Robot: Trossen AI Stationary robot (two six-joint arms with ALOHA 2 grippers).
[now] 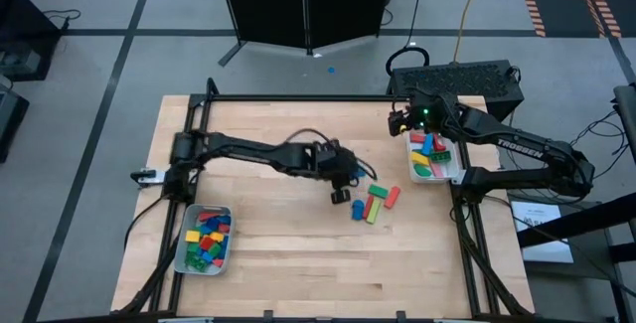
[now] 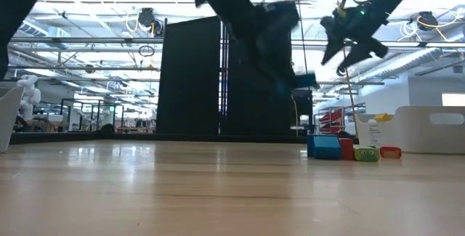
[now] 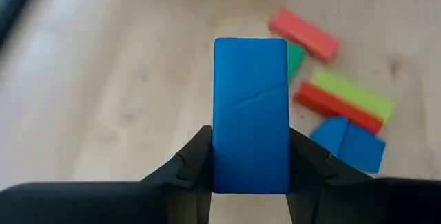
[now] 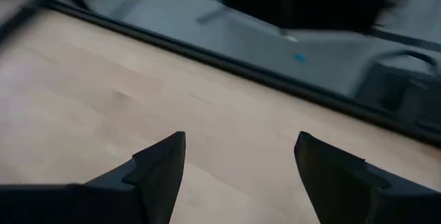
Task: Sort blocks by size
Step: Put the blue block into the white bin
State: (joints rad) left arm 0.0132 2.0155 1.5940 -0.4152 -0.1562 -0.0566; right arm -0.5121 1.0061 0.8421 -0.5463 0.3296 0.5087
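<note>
Clamped in left pincer (image 3: 249, 176), blue block (image 3: 249, 114) hangs above open tabletop (image 3: 124, 100).

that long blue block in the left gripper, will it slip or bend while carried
Probably stiff: the long blue rectangular block keeps straight edges between the left gripper fingers. Its smooth faces could slip, and most of its length juts past the grip, so a bump might pivot it.

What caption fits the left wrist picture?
Left gripper holding a blue block above the table.
</note>
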